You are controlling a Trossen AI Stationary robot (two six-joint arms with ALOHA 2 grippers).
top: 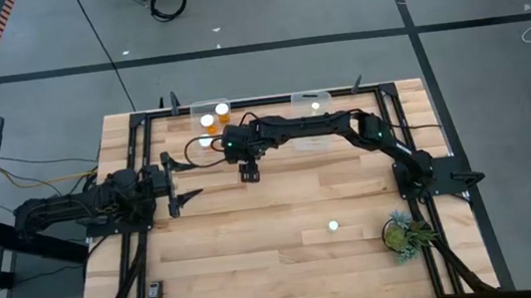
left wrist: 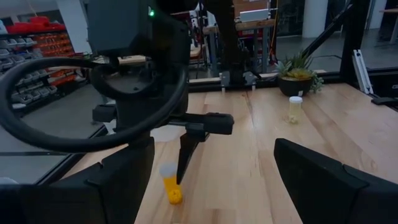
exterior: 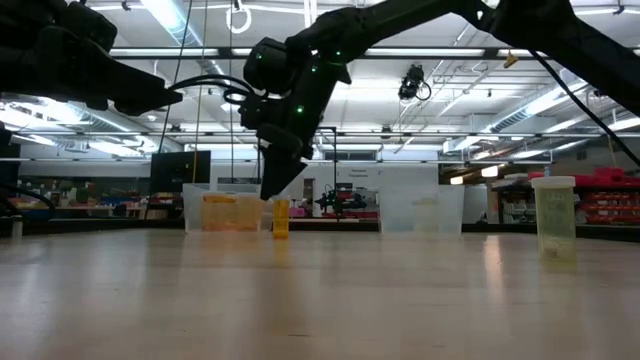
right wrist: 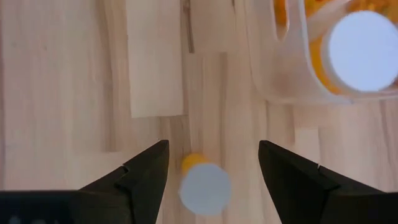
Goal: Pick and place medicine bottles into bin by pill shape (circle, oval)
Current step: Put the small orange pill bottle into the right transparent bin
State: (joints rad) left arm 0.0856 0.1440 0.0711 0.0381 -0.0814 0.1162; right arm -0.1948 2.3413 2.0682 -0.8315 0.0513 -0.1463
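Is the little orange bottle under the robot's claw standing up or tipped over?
Upright: the bottle stands on the table, white cap facing up between the right gripper's open fingers.

High view: mounted overhead, facing straight down, taking in the whole pale wooden plank surface [top: 282,207] and grey floor around it. Low view: set at surface height, facing level across the planks toward the room's far shelving. Left wrist view: looks across the surface toward the small green potted plant [left wrist: 297,70], also visible from overhead. Right wrist view: close, facing down onto a small amber bottle with round white cap [right wrist: 204,186], shared with the left wrist and low views.
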